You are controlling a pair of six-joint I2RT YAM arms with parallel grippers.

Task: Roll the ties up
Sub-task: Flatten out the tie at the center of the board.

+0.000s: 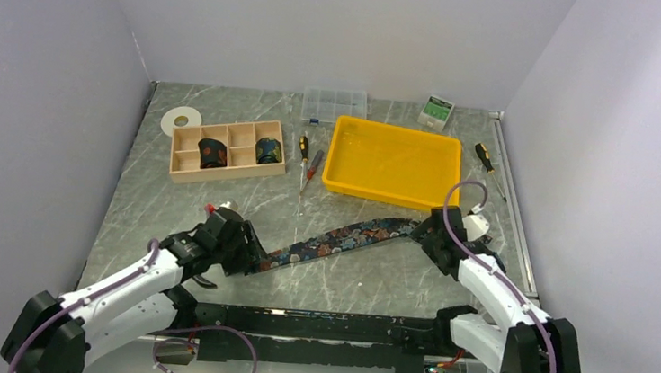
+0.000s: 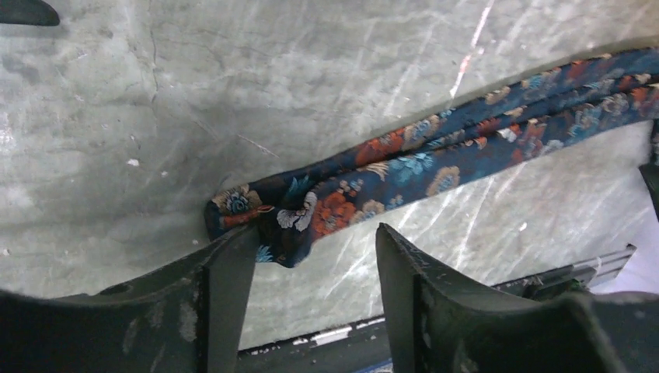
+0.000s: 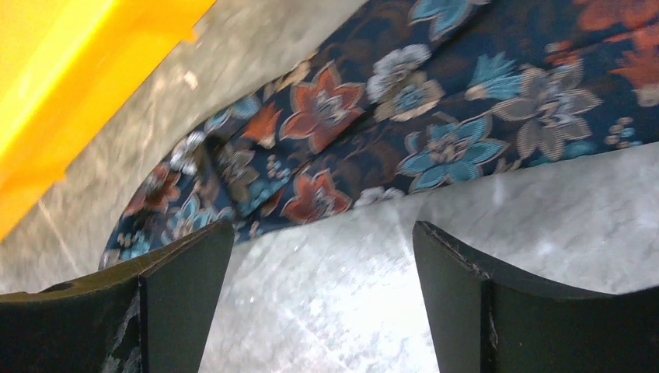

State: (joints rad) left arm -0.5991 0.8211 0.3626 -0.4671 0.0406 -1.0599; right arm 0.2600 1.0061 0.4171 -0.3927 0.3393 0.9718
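Behind: yellow tray (image 1: 380, 194), screwdrivers (image 1: 305, 148), wooden box (image 1: 224, 173) holding two rolled ties (image 1: 212, 152). Flat on table (image 1: 373, 280): unrolled tie (image 1: 340, 239), ends just before left claw (image 2: 311, 237) and right claw (image 3: 322, 233). Both spread wide, gripping nothing.

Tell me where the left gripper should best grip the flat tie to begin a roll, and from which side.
On the tie, probably the end nearest the left gripper. Come from above, fingers in line with the strip, one beyond its end and one at a long edge: the tie lies flat and narrow, so the open jaws can span the folded end there.
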